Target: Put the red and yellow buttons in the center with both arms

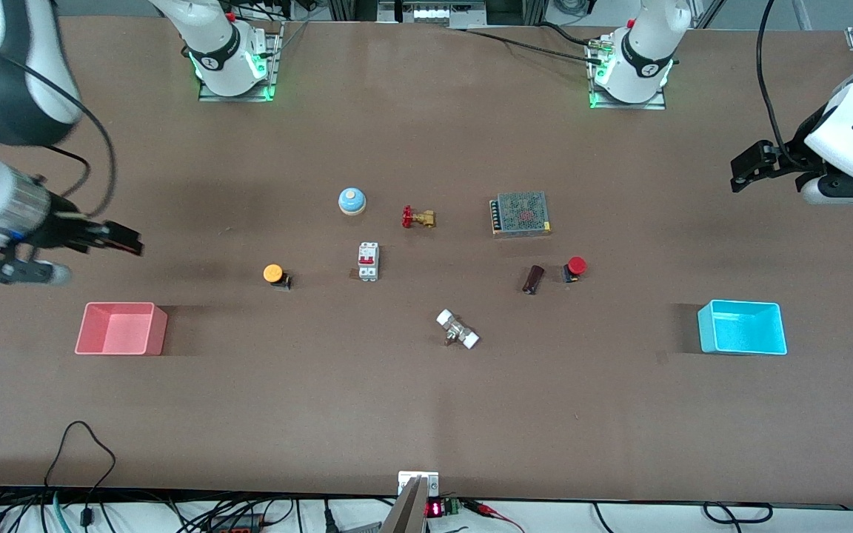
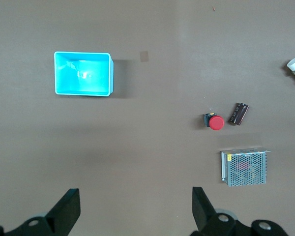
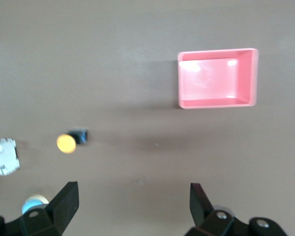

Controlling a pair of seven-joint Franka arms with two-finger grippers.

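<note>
Bins, pink near the right gripper's spread fingers and cyan near the left gripper's spread fingers, hold nothing; no legible writing shows.

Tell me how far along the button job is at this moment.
Nothing looks done yet. The yellow button sits toward the right arm's end of the table, the red button toward the left arm's end, both apart from the middle. Nothing is in hand: the right gripper hangs open above the table near the pink bin, the left gripper open, up from the blue bin. Both pickups and placements remain.
</note>
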